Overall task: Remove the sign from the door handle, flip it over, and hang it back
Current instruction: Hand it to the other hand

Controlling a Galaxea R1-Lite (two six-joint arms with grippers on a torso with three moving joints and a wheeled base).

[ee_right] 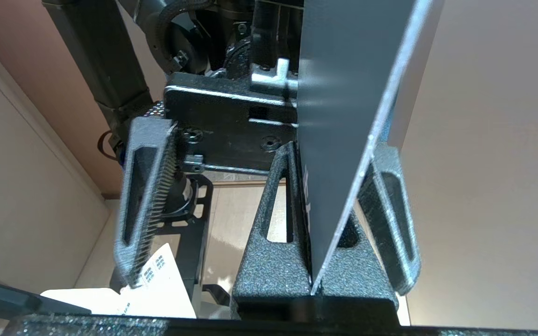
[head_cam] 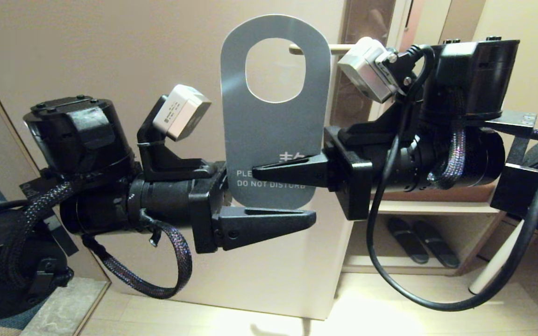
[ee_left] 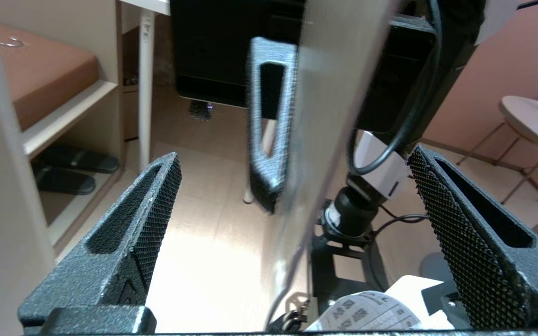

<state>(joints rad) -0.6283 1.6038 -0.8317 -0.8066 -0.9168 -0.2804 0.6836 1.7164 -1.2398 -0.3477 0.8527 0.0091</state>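
Right end effector [head_cam: 269, 170] reaches in level from right, fingers clamped on lower part of sign [head_cam: 273, 130]. Left end effector [head_cam: 273, 205] level, opposite, spread wide, straddling sign's lower edge without touching. Sign upright, blue-grey "DO NOT DISTURB" face toward head camera, oval hole above both; door handle [head_cam: 320, 48] behind its top.

We are in a hotel room, we think: a "DO NOT DISTURB" sign [head_cam: 273, 140] before a beige door [head_cam: 133, 60], slippers [head_cam: 421, 240] on a low shelf [head_cam: 432, 207], wooden floor [head_cam: 390, 308].
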